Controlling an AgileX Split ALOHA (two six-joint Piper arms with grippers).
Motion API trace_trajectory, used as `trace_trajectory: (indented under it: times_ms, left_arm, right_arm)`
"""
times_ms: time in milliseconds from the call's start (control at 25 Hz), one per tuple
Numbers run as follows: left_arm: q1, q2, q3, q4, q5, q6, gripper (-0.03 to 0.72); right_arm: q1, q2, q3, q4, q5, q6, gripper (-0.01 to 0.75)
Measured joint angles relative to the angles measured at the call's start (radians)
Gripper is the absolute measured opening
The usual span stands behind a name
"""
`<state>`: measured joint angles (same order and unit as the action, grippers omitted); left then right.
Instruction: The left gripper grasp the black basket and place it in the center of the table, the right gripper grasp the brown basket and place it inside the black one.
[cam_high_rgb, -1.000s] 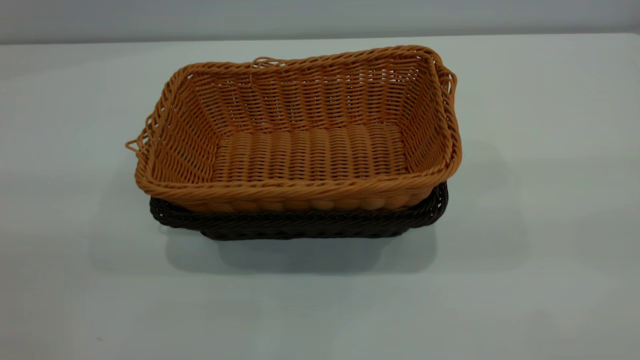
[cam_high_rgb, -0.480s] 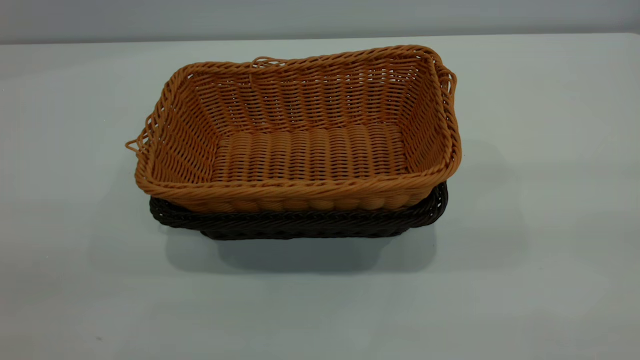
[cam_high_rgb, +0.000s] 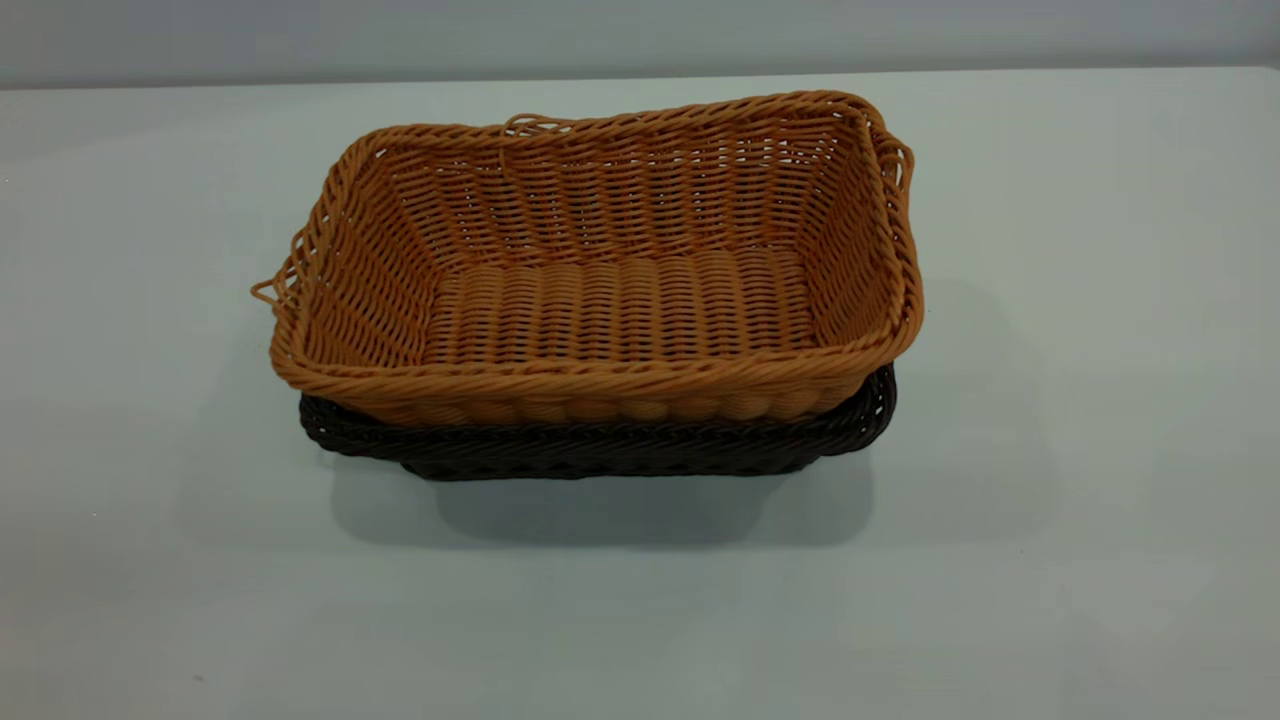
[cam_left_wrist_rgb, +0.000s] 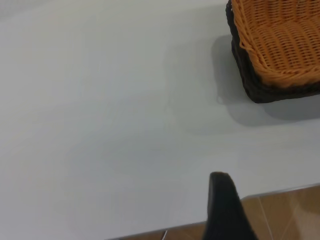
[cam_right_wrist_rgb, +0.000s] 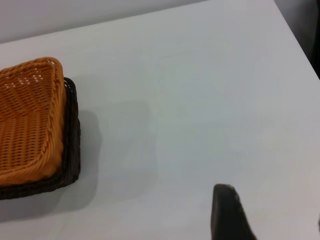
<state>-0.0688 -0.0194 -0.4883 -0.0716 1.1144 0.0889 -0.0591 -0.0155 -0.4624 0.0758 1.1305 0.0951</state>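
The brown basket (cam_high_rgb: 600, 270) sits nested inside the black basket (cam_high_rgb: 600, 450) near the middle of the table (cam_high_rgb: 1100, 400); only the dark rim and front wall show below it. Neither gripper is in the exterior view. In the left wrist view my left gripper (cam_left_wrist_rgb: 272, 197) hangs over the table's edge, far from the black basket (cam_left_wrist_rgb: 250, 85) and the brown basket (cam_left_wrist_rgb: 285, 45), with one finger (cam_left_wrist_rgb: 222, 210) showing and nothing held. In the right wrist view my right gripper (cam_right_wrist_rgb: 270, 207) is open and empty, away from the brown basket (cam_right_wrist_rgb: 27, 125) and the black basket (cam_right_wrist_rgb: 72, 140).
Bare white tabletop surrounds the stacked baskets on all sides. A wood-coloured floor (cam_left_wrist_rgb: 290, 215) shows past the table's edge in the left wrist view. A grey wall (cam_high_rgb: 640, 35) runs behind the table.
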Motion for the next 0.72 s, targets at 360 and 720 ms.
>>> trace_trajectory:
  times_ms: [360, 720]
  left_arm:
    - [0.046, 0.0, 0.0, -0.001, 0.0, -0.001, 0.4]
    - [0.046, 0.0, 0.0, -0.001, 0.0, -0.001, 0.4]
  right_arm:
    - [0.0, 0.0, 0.0, 0.0, 0.0, -0.001, 0.26]
    - [0.0, 0.0, 0.0, 0.001, 0.0, -0.001, 0.238]
